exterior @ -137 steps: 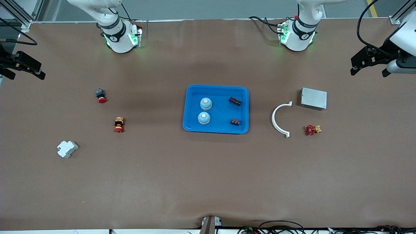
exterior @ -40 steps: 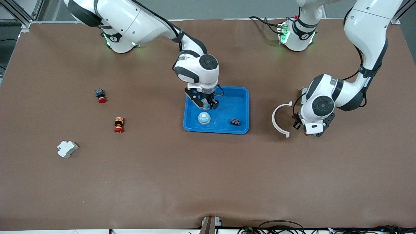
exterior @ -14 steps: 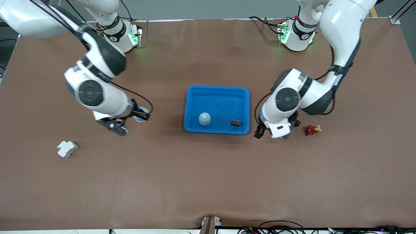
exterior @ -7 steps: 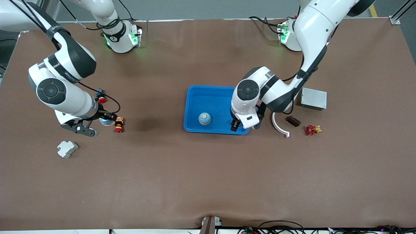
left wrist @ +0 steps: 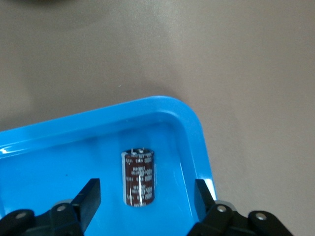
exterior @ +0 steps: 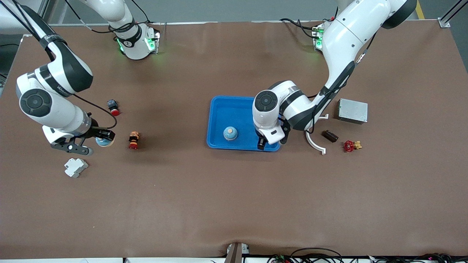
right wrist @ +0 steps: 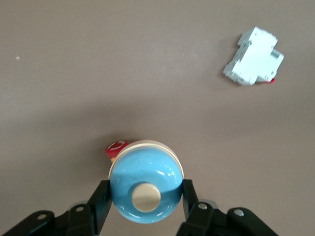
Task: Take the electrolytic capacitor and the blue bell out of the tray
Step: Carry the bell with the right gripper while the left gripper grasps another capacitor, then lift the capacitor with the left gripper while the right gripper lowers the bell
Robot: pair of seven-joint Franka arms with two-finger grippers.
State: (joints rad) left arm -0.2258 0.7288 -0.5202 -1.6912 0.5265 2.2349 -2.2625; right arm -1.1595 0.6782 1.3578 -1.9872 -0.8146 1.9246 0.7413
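My right gripper point(exterior: 100, 140) is shut on a blue bell point(exterior: 105, 141) with a cream button and holds it over the table between the white breaker and the yellow-red button. In the right wrist view the bell point(right wrist: 145, 189) sits between the fingers point(right wrist: 101, 199). My left gripper point(exterior: 261, 143) is open over the blue tray's point(exterior: 237, 106) corner. In the left wrist view a dark capacitor point(left wrist: 139, 177) lies in the tray point(left wrist: 59, 147) between the open fingers point(left wrist: 90, 196). A second bell point(exterior: 229, 133) stands in the tray. Another capacitor point(exterior: 329, 136) lies on the table.
A white breaker point(exterior: 75, 167), a yellow-red button point(exterior: 134, 140) and a red push button point(exterior: 113, 107) lie toward the right arm's end. A white curved piece point(exterior: 314, 141), a red valve point(exterior: 351, 145) and a grey metal box point(exterior: 352, 110) lie toward the left arm's end.
My right gripper has carried the bell farther toward the right arm's end. My left gripper left a capacitor beside the white curved piece and moved over the tray's corner, open.
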